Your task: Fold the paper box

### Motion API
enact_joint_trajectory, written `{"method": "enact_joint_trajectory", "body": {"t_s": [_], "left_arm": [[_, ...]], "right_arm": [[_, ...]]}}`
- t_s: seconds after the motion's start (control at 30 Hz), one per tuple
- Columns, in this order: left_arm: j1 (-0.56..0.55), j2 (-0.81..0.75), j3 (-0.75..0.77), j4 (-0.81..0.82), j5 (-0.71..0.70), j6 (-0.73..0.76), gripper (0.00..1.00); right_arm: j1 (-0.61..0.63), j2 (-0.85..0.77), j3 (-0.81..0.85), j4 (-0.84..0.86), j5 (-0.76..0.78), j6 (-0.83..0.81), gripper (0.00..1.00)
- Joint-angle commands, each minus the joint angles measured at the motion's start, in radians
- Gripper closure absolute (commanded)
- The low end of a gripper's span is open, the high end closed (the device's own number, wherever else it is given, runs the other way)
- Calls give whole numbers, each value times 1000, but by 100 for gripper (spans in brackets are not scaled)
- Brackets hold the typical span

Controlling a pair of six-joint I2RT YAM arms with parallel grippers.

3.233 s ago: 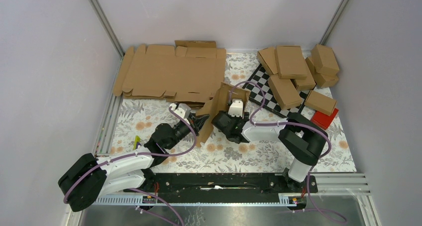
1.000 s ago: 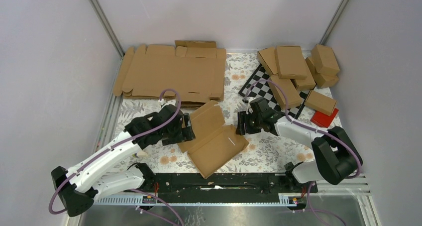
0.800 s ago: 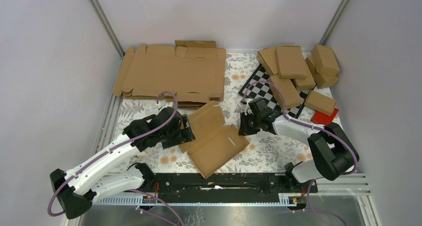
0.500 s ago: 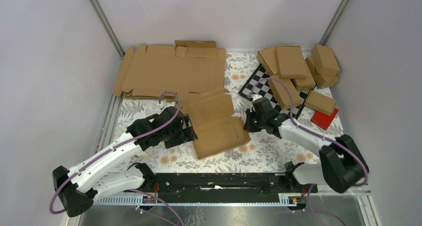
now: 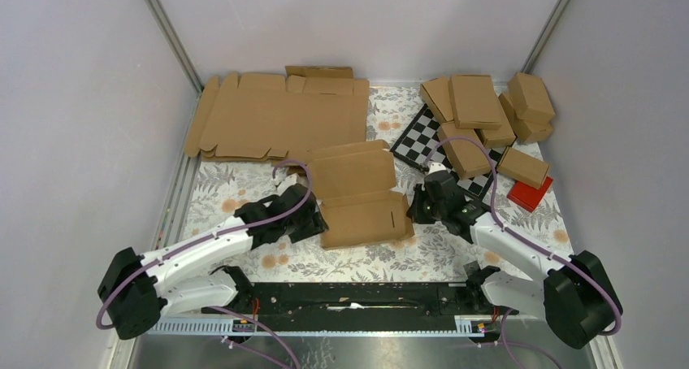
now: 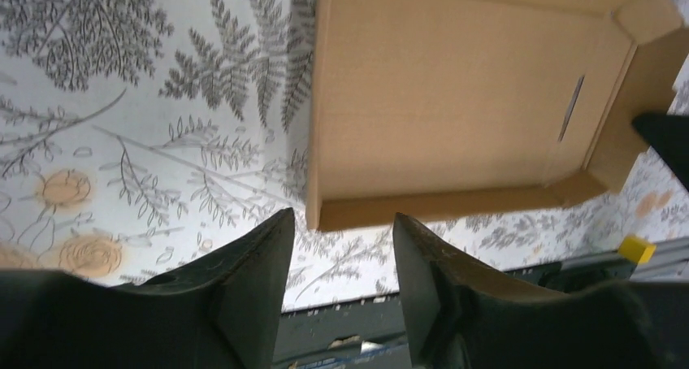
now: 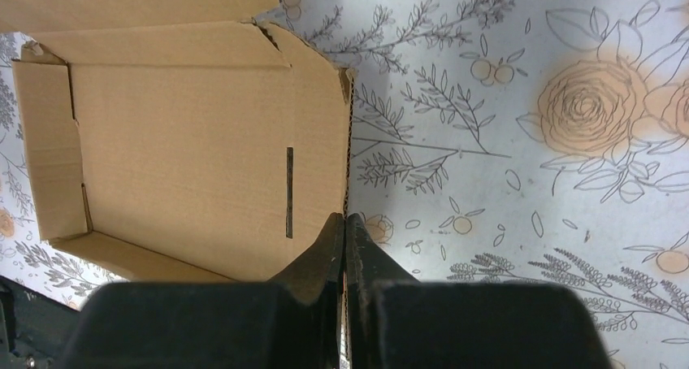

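The box [image 5: 357,197] is plain brown cardboard, unprinted, part-folded and open on top. It lies on the table [image 5: 455,247], about midway between the left and right edges and closer to the near edge than the far one, with its long sides roughly parallel to that edge. Its near and right walls stand up from the base, and a thin slit cuts the base by the right wall. A wide lid panel stretches toward the far edge, seemingly almost flat.
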Motion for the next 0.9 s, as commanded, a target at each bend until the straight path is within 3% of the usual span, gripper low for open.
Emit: {"method": "enact_joint_trajectory", "body": {"t_s": [0.0, 0.2, 0.47, 0.7, 0.8, 0.83, 0.87], "left_arm": [[-5, 56, 3, 159, -129, 16, 48], [-4, 194, -7, 224, -133, 89, 55], [-4, 261, -2, 192, -139, 119, 64], [-4, 290, -26, 203, -129, 133, 80], [-5, 298, -20, 198, -136, 159, 100], [-4, 301, -15, 189, -139, 172, 100], [-4, 303, -8, 176, -147, 184, 100]], "right_arm": [[-3, -42, -19, -9, -44, 33, 100], [-4, -100, -57, -9, -56, 59, 98], [-3, -101, -64, -8, -72, 81, 97], [-3, -94, -68, 0, -113, 81, 92], [-3, -110, -73, -2, -108, 67, 81], [-4, -115, -74, -7, -98, 65, 74], [-4, -115, -74, -17, -84, 65, 61]]}}
